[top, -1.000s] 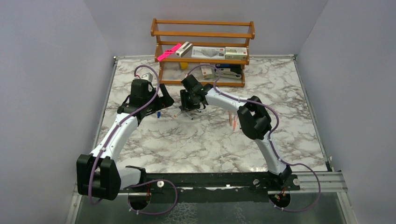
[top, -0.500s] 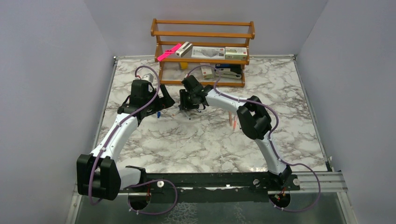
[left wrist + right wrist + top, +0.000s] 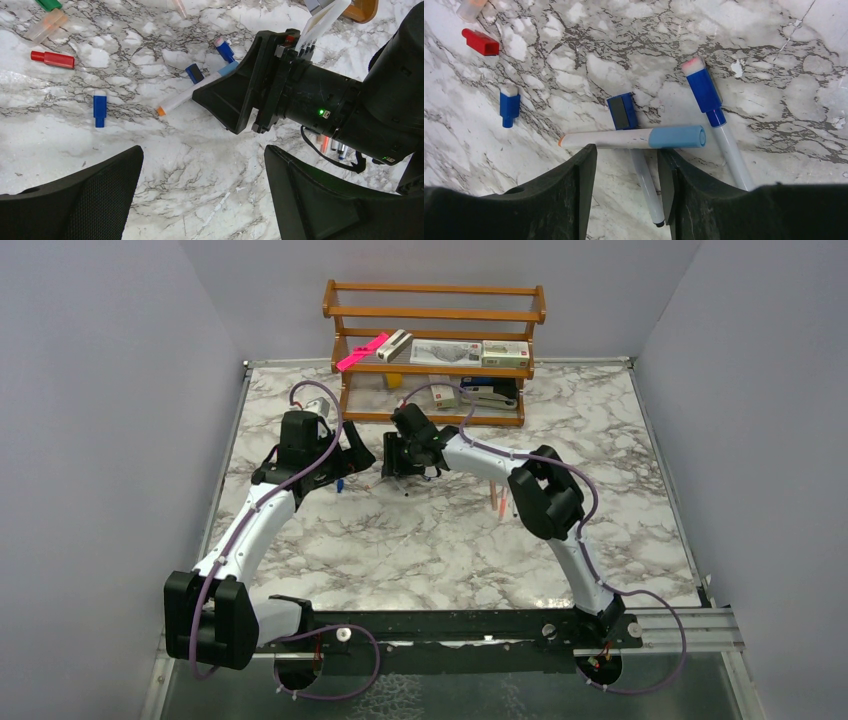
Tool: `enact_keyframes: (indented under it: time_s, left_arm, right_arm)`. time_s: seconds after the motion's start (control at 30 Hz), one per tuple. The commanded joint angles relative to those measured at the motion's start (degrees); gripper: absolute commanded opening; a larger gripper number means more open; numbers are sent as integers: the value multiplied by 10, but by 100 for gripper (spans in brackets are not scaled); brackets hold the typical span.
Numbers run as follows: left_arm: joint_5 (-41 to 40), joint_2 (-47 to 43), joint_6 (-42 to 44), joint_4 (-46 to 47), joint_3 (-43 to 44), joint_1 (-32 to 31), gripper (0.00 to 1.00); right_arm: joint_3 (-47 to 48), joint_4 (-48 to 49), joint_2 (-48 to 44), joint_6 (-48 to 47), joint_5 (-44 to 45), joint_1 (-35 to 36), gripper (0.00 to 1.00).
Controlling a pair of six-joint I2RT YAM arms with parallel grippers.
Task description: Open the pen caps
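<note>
My right gripper point(image 3: 626, 167) is open, low over the marble. A white pen with a light blue cap point(image 3: 634, 138) lies crosswise just past its fingertips. A second pen with a dark blue cap point(image 3: 621, 112) runs its white barrel point(image 3: 646, 190) between the fingers, ungripped. A third blue-capped pen point(image 3: 704, 92) lies to the right. Loose caps lie to the left: blue point(image 3: 509, 106), red point(image 3: 480, 42), pale orange point(image 3: 470, 7). My left gripper point(image 3: 202, 170) is open wide and empty, facing the right gripper point(image 3: 235, 95) and the light-blue-capped pen point(image 3: 192, 92). From above, the two grippers point(image 3: 352, 462) point(image 3: 395, 462) nearly meet.
A wooden shelf point(image 3: 435, 340) stands at the back with boxes, a pink bar point(image 3: 362, 351) and a black stapler point(image 3: 490, 397). Several more pens point(image 3: 497, 500) lie by the right arm's elbow. A green cap point(image 3: 48, 4) lies at the far left of the left wrist view.
My right gripper has edged slightly left, over the pens. The left arm has not moved.
</note>
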Motion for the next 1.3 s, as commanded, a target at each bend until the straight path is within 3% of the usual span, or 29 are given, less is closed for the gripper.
enact_keyframes:
  time_s: [0.0, 0.1, 0.33, 0.53, 0.97, 1.27]
  left_arm:
    - [16, -16, 0, 13, -4, 2, 93]
    - [16, -15, 1, 12, -4, 1, 93]
    - [19, -15, 4, 12, -4, 2, 93]
    - [28, -19, 4, 9, -4, 1, 92]
    - [50, -22, 2, 3, -11, 1, 91]
    - [47, -17, 3, 5, -20, -2, 91]
  right_arm:
    - [11, 11, 3, 11, -15, 1, 49]
    - [16, 5, 9, 11, -15, 0, 46]
    - [-4, 6, -5, 4, -7, 1, 15]
    - [-67, 28, -59, -16, -2, 1, 3]
    - [-238, 54, -197, -79, 4, 1, 1]
    - [-161, 10, -142, -117, 20, 9, 22]
